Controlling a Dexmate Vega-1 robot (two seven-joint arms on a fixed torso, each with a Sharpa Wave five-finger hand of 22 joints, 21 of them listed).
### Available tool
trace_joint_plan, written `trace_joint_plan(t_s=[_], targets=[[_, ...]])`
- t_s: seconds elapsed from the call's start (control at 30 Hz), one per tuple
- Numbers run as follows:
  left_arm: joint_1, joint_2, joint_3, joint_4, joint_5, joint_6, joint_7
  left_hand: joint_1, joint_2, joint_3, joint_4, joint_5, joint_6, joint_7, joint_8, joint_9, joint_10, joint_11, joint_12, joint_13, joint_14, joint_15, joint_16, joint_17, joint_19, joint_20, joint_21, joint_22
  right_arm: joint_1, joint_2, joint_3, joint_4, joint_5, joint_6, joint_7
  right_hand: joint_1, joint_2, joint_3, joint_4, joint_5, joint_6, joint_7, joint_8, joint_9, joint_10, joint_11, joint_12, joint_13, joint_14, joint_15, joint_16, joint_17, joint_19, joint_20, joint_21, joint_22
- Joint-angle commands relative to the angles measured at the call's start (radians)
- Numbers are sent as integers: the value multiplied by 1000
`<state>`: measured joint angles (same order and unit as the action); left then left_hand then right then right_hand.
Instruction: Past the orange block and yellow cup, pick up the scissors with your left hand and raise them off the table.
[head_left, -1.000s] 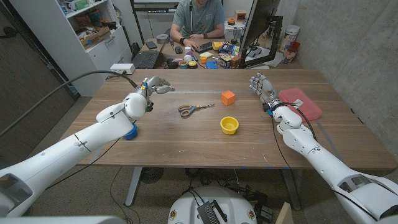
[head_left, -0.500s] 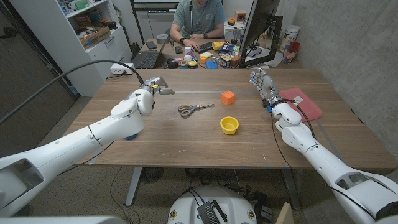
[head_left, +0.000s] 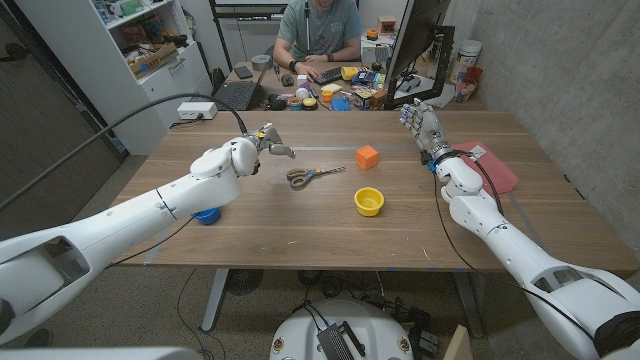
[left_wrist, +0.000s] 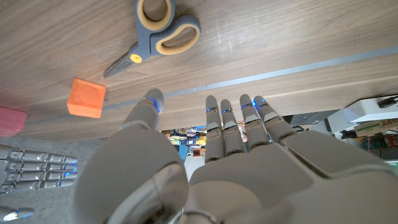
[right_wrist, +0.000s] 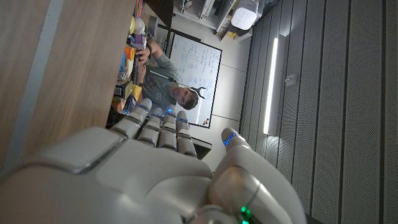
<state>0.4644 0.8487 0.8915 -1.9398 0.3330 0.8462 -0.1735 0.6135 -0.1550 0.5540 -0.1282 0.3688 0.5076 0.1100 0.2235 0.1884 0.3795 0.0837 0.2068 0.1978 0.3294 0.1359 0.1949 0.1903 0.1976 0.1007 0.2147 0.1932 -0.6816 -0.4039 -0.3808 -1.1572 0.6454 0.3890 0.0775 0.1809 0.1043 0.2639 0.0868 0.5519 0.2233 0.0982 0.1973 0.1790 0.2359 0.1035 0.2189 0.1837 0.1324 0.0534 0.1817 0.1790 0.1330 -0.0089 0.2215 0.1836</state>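
The scissors with grey-blue and tan handles lie on the wooden table, also seen as scissors in the left wrist view. My left hand hovers open just left of them, fingers stretched out and holding nothing. An orange block sits right of the scissors, and a yellow cup stands nearer the front. My right hand is raised open at the table's far right, fingers together and empty.
A pink flat object lies by my right arm. A blue item sits under my left forearm. A person sits at a cluttered desk behind the table, beside a monitor.
My left hand has moved right across the table toward the scissors. The right hand has lifted slightly toward the far edge. The scissors, block and cup have stayed put.
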Motion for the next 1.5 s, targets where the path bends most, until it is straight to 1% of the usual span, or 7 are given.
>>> trace_joint_plan(t_s=[0.03, 0.1, 0.27, 0.67, 0.97, 1.37, 1.5], targets=[[-123, -64, 167, 48, 190, 60, -165, -17, -2, -8, 0, -6, 17, 4, 1, 2, 18, 5, 6, 3, 2, 6, 3, 4, 13, 6, 6, 5, 40, 30, 11, 41, 1, 53, 10, 0, -4, 0, -1, 7, 4, -8, 3, 5, 10, 0, 5, 5, 7, 4, 3, 2, 0, 6, -3, 5], [-158, -68, 229, 54, 275, 76, -208, -21, -3, -10, 0, -7, 19, 8, 1, 2, 17, 7, 5, 3, 2, 8, 3, 4, 18, 15, 8, 5, 42, 32, 14, 44, 1, 59, 9, -1, -4, 0, -1, 7, 4, -9, 3, 5, 11, 0, 6, 5, 7, 4, 3, 2, 0, 7, -4, 5], [-186, -62, 299, 59, 444, 46, -263, -27, -8, -17, -1, -11, 15, 8, -3, 2, 8, 14, 1, 3, -5, 15, 0, 4, 14, 30, 7, 4, 46, 40, 20, 59, 9, 73, 14, -1, -5, -1, -1, 7, 5, -10, 3, 5, 11, 0, 6, 5, 7, 6, 3, 2, -3, 7, -5, 5], [-128, -97, 228, 88, 578, -60, -364, -31, -9, -22, -3, -14, 15, 8, -6, 1, 2, 10, -1, 3, -10, 13, -1, 4, 1, 27, 3, 4, 71, 61, 25, 100, 24, 107, 46, -2, -5, -2, -1, 8, 8, -13, 3, 5, 13, 0, 6, 5, 7, 6, 3, 2, -7, 9, -6, 6], [-87, -153, 181, 129, 652, -81, -400, -34, -9, -26, -3, -16, 15, 10, -8, 1, 0, 11, -1, 3, -11, 12, -1, 4, 1, 34, 3, 4, 100, 79, 27, 140, 28, 134, 66, -3, -5, -3, -1, 9, 9, -14, 2, 5, 14, 0, 6, 5, 7, 7, 2, 2, -9, 10, -7, 6], [-65, -238, 157, 206, 679, -111, -436, -39, -7, -31, -3, -18, 16, 12, -9, 1, -3, 9, -2, 3, -11, 12, 0, 4, 3, 40, 5, 4, 90, 85, 40, 152, 46, 144, 65, -4, -6, -5, -1, 9, 12, -17, 2, 5, 17, 1, 6, 5, 8, 7, 2, 2, -13, 10, -9, 6], [-69, -260, 166, 226, 685, -125, -448, -42, -6, -34, -4, -20, 13, 11, -12, 1, -4, 9, -1, 3, -13, 13, 0, 4, 3, 65, 5, 4, 84, 80, 47, 146, 48, 157, 71, -4, -7, -5, -1, 10, 13, -17, 2, 5, 17, -1, 6, 5, 7, 7, 2, 2, -14, 11, -10, 6]])
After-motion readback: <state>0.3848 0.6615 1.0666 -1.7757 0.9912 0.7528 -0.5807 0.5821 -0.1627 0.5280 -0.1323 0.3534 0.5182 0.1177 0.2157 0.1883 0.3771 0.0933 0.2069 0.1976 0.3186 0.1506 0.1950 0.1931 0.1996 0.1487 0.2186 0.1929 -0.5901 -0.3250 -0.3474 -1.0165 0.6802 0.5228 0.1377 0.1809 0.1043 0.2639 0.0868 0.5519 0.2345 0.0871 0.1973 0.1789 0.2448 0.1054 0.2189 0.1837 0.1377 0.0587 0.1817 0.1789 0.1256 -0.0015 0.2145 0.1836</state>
